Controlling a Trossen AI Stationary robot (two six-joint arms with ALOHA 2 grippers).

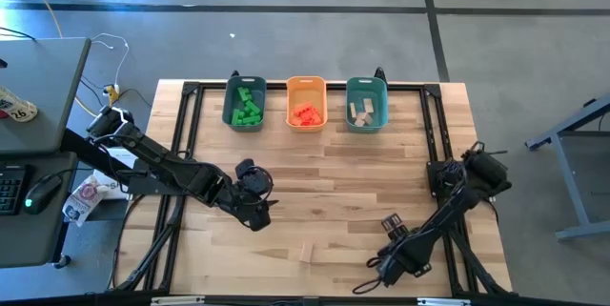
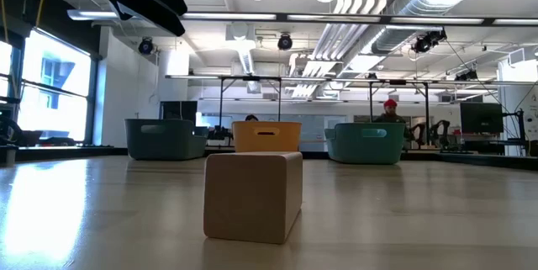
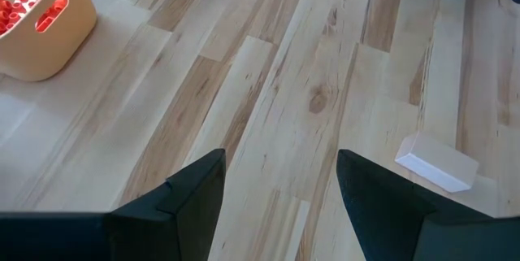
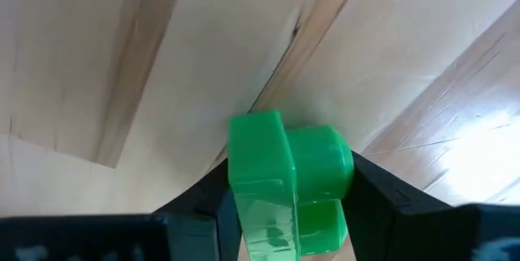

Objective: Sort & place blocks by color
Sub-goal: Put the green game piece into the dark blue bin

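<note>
The right gripper is sitting low at the table's near right, its fingers flanking a green block and touching its sides, so it is gripping that block. The left gripper is hanging part open and empty over the table's left middle. A tan block is lying alone near the front edge, between the arms. At the far edge, three bins are holding sorted blocks: green, red, tan.

wood table, 3 bins, tan block
</note>
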